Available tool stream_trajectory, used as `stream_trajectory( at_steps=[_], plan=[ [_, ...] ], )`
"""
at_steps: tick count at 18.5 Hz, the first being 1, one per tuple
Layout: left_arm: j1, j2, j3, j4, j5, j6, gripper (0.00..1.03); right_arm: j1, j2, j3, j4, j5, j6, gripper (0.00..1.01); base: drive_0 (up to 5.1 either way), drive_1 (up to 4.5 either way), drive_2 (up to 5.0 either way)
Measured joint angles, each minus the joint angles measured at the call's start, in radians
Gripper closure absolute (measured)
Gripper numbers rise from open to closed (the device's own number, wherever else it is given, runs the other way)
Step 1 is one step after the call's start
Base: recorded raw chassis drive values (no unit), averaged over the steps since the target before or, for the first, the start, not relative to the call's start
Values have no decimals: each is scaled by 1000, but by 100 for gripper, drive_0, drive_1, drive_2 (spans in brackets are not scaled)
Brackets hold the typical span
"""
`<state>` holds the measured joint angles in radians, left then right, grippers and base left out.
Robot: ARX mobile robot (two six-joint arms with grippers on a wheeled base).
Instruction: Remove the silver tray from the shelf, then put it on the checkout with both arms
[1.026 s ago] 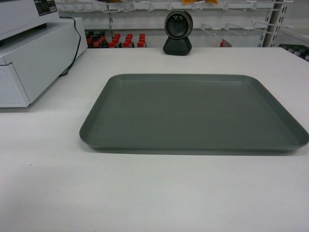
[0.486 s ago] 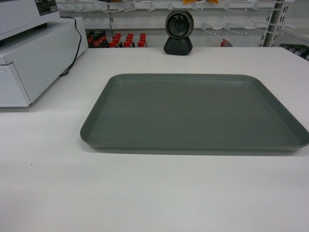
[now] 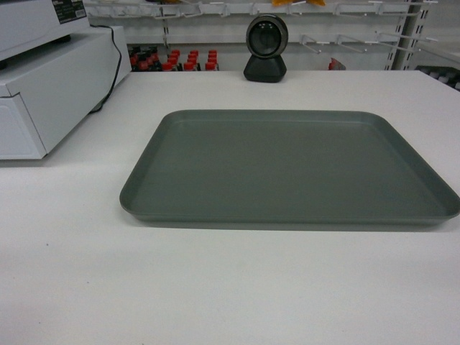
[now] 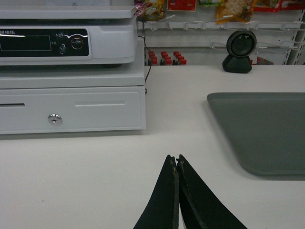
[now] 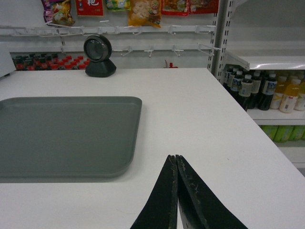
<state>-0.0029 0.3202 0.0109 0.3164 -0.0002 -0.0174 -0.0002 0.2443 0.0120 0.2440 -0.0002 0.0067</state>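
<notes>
White checkout [image 3: 72, 273] under flat matte grey silver tray [image 3: 287, 169]; both pincers [image 4: 177, 160] [image 5: 175, 158] clenched, empty.

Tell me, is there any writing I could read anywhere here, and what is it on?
White cash register: dark panel has pale characters, too blurred to read.
Register's black sticker: white print, too small.
Hanging snack packets: red label with white characters, illegible.
Matte grey rectangular tray: no markings.

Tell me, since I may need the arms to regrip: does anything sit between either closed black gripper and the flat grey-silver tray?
Nothing visible: only bare white checkout counter separates the left gripper and right gripper from the tray.
</notes>
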Motion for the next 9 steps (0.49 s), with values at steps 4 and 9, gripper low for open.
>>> stream_trajectory(
  at_steps=[4,9],
  plan=[
    [0,-79,0,-77,0,0,102,0,-60,0,-60,0,0,100,0,0,0],
    [0,-149,0,-145,0,0,102,0,-240,1,-249,0,0,100,0,0,0]
  ],
)
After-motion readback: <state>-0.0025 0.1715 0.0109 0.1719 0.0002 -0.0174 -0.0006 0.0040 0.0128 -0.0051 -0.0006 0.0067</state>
